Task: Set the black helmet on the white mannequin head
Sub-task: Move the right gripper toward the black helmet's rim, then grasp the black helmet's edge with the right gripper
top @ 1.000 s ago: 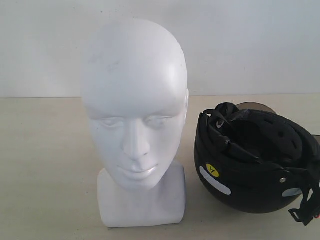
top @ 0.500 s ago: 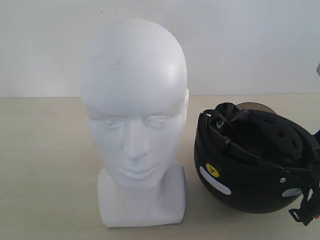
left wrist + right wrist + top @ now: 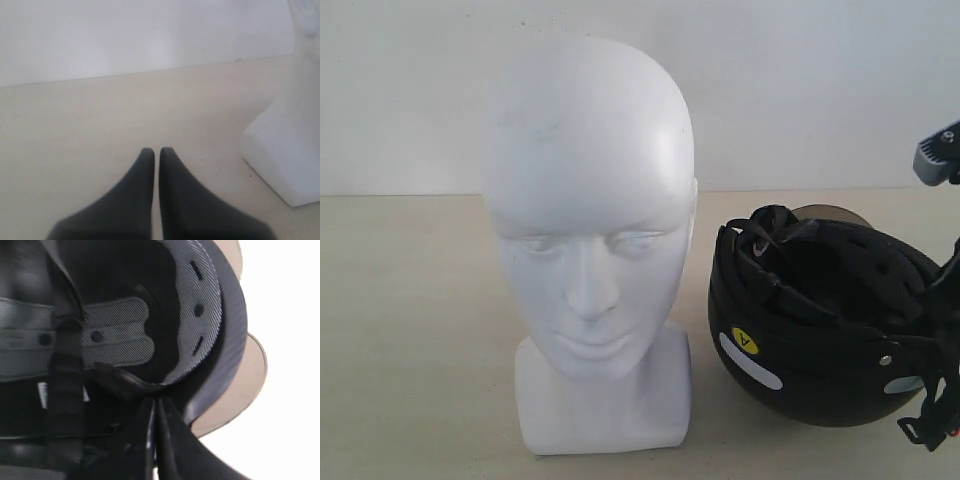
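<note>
- White mannequin head [image 3: 590, 250] — upright, centre-left.
- Black helmet [image 3: 800, 385] — inverted, lower right, just beside it.
- Left gripper [image 3: 156, 151]: closed, empty.
- Right gripper [image 3: 156, 404]: closed, over the helmet.

A pale beige tabletop [image 3: 410, 330] carries two main things against a plain white wall. The white mannequin head [image 3: 590, 230] stands upright on its squarish block base [image 3: 605, 405], face toward the exterior camera. Just beside it, on the right of that view and narrowly apart from the base, the black helmet [image 3: 820, 330] lies upturned on its glossy shell, padded lining and straps showing, a small yellow sticker [image 3: 745, 340] on its near side and a flat brown rounded piece showing behind it.
</note>
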`<state>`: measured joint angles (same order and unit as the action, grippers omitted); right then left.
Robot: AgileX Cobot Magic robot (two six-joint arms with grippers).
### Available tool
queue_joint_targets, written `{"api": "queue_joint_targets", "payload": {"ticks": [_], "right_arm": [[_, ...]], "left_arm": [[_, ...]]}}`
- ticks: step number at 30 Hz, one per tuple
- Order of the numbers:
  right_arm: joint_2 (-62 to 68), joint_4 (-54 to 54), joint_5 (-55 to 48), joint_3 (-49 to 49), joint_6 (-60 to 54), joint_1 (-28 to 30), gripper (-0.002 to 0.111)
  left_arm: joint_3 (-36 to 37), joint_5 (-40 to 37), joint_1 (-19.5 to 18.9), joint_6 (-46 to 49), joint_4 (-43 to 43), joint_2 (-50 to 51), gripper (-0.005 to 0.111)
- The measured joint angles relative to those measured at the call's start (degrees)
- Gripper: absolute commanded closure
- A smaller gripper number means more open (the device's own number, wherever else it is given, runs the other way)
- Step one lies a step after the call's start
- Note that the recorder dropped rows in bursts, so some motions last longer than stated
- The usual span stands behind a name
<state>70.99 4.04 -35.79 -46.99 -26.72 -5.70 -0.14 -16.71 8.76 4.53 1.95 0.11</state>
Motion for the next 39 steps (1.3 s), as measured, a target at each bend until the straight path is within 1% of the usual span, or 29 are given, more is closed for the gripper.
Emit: {"api": "queue_joint_targets", "payload": {"ticks": [5, 14, 19, 25, 39], "right_arm": [[4.2, -4.0, -0.5, -0.1, 3.7, 0.0, 0.108], [6.2, -4.0, -4.1, -0.1, 6.5, 0.0, 0.108], [6.2, -1.3, -6.7, -0.1, 6.6, 0.0, 0.108], [6.2, 5.8, -7.9, -0.1, 2.6, 0.0, 0.108], [6.2, 6.0, -7.2, -0.1, 1.7, 0.0, 0.108]], "left_arm": [[0.0, 0.0, 0.0, 0.0, 0.0, 0.0, 0.102], [0.0, 0.0, 0.0, 0.0, 0.0, 0.0, 0.102], [0.0, 0.0, 0.0, 0.0, 0.0, 0.0, 0.102], [0.0, 0.0, 0.0, 0.0, 0.0, 0.0, 0.102], [0.0, 0.0, 0.0, 0.0, 0.0, 0.0, 0.102]]}}
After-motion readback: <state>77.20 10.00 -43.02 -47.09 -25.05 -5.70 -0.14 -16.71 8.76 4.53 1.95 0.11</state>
